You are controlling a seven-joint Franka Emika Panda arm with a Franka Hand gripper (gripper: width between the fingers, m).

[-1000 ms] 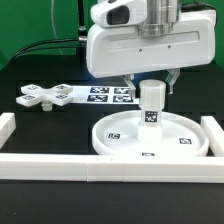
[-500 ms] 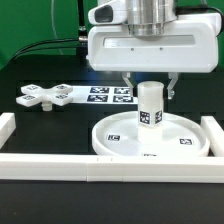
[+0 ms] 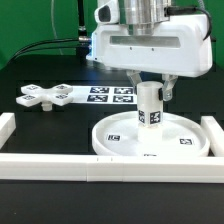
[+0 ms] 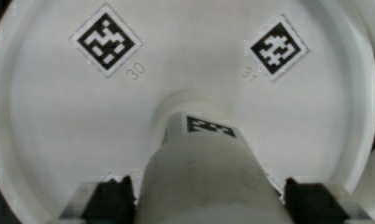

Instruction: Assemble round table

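Black tabletop (image 3: 40, 125) before a green backdrop, with white rails (image 3: 60, 168) on the near side of the disc (image 3: 125, 140). The disc lies flat just behind the front rail, rim up, markers on its face. At its centre the leg (image 3: 150, 105) stands upright, a marker on its side. Above the disc the gripper (image 3: 151, 88) hangs pointing down, its fingers (image 3: 169, 90) partly spread, one on each side of the leg's top. In the wrist view the leg (image 4: 202, 160) fills the space between both fingers (image 4: 109, 195) over the disc (image 4: 184, 60); whether they press on it I cannot tell. Behind the disc, toward the exterior view's left, lies the marker board (image 3: 108, 95), with the foot (image 3: 42, 96) farther left.
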